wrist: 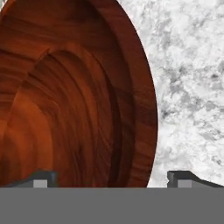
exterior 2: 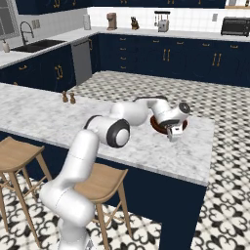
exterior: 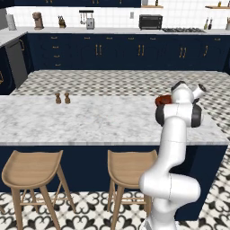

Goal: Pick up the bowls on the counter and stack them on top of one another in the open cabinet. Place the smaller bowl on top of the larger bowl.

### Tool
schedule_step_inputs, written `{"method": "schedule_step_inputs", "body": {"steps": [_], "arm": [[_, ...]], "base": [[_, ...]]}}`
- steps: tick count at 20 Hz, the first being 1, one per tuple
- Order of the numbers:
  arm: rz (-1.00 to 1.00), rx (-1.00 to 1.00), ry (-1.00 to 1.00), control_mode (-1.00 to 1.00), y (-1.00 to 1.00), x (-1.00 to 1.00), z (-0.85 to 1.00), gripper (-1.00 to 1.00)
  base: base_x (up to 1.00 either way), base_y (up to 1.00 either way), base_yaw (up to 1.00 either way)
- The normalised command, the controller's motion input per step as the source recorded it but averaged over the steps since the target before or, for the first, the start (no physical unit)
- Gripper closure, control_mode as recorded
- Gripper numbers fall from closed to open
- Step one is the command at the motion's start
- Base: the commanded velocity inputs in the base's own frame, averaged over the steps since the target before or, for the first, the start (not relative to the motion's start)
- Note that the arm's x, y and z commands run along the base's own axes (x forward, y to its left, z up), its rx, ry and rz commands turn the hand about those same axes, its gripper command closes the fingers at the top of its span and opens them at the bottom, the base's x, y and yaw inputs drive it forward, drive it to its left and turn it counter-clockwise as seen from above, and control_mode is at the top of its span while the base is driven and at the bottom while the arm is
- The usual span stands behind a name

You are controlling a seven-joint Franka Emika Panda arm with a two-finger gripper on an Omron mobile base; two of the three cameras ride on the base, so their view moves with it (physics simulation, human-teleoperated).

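The gripper [wrist: 111, 178] hangs with jaws spread wide astride the bowl's [wrist: 78, 96] rim, right above the marble counter [wrist: 192, 87].

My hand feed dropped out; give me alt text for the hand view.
A reddish-brown bowl sits close below on the marble counter. The open gripper straddles its rim, one fingertip over the bowl's inside, the other over marble.

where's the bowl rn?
The bowl sits on the marble counter near its right end, directly under the open gripper; in the hand view its rim lies between the fingertips.
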Motion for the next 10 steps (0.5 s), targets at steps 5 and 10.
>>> {"method": "schedule_step_inputs", "body": {"steps": [5, 10], "arm": [[0.0, 0.0, 0.0, -1.0, 0.08, 0.14, -0.31, 1.0], [0.0, 0.0, 0.0, -1.0, 0.03, 0.21, -0.19, 1.0]], "base": [[0.0, 0.0, 0.0], [0.0, 0.0, 0.0]]}}
